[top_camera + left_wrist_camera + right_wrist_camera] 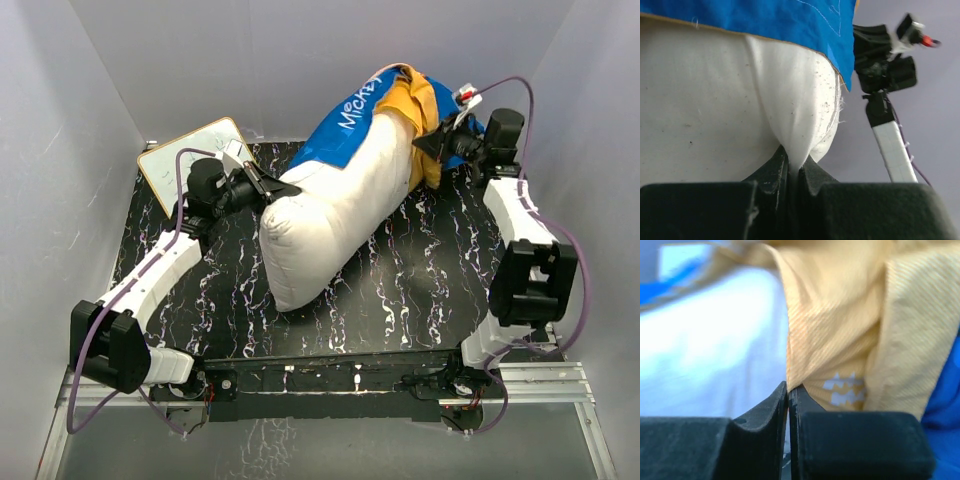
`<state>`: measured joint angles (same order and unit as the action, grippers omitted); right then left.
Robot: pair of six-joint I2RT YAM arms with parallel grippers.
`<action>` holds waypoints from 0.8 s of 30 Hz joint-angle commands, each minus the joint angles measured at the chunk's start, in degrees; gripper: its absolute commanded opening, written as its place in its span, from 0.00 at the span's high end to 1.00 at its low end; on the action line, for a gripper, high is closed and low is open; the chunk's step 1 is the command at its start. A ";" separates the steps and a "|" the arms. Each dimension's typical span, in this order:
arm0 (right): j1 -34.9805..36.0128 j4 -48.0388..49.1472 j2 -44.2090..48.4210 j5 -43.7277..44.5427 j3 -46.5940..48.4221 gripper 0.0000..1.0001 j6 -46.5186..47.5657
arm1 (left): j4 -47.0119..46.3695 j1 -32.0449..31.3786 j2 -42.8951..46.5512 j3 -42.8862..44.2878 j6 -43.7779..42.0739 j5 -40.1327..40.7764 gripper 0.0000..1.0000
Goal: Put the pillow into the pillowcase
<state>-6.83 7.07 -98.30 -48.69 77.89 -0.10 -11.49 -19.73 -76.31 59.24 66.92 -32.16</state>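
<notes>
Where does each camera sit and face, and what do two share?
Top external: above, behind bases, looking down at table, pillow, pillowcase; left arm, right arm show.
Left wrist: faces pillow pinched in left gripper; right arm beyond.
Right wrist: faces pillowcase; right gripper shut on it.
Shared: top and left wrist show pillow, right arm.

The pillow (325,225) is held up diagonally above the table (420,290), its upper-right end sitting inside the pillowcase (350,125). The whiteboard (190,160) is sitting at upper left, beside the left gripper (290,190).
</notes>
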 commanded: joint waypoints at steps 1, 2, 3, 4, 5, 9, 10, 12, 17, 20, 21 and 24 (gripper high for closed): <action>2.03 -2.32 11.77 -17.25 11.92 0.92 -3.24 | -2.31 1.37 1.65 2.62 -1.87 -3.68 1.00; 2.69 -3.34 12.79 -18.45 13.13 0.92 -4.41 | -3.46 1.63 1.49 1.92 -1.55 -4.10 1.00; 3.79 -4.85 13.81 -19.21 13.79 0.92 -4.23 | -4.59 1.84 1.33 1.25 -1.07 -4.40 1.00; 4.90 -7.06 14.85 -19.24 13.83 0.92 -3.18 | -5.60 1.94 1.13 0.70 -0.65 -4.79 1.00; 5.77 -9.52 15.77 -18.65 13.20 0.92 -1.76 | -6.18 2.02 0.86 0.38 -0.47 -5.10 1.00; 6.48 -26.69 15.81 -9.25 5.29 0.92 8.62 | -6.97 2.07 -0.95 -2.99 -2.47 -7.41 1.00; 6.41 -31.55 14.59 -5.93 3.20 0.92 12.10 | -8.17 2.09 -1.43 -4.93 -2.53 -7.74 1.00; 6.41 -41.42 12.37 -3.64 0.66 0.92 19.36 | -11.45 2.14 -2.47 -9.79 -1.97 -8.25 1.00; 11.78 -47.39 17.22 -12.01 -5.50 0.92 26.36 | -11.84 2.13 -7.22 -14.05 -5.39 -8.50 1.00; 13.82 -44.78 18.75 -11.25 -6.45 0.92 24.45 | -10.13 2.14 -7.98 -12.68 -7.28 -7.40 0.95; 13.85 -44.17 17.72 -10.12 -6.09 0.92 23.15 | -8.61 2.08 -7.59 -11.76 -8.17 -6.57 0.83; 13.79 -49.05 12.98 -7.44 -1.04 0.76 26.22 | 4.43 2.22 -4.74 -6.24 -18.36 -1.05 0.43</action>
<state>5.67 -35.00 -83.48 -54.63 71.20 23.49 -18.15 -17.21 -84.84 46.09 60.23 -39.59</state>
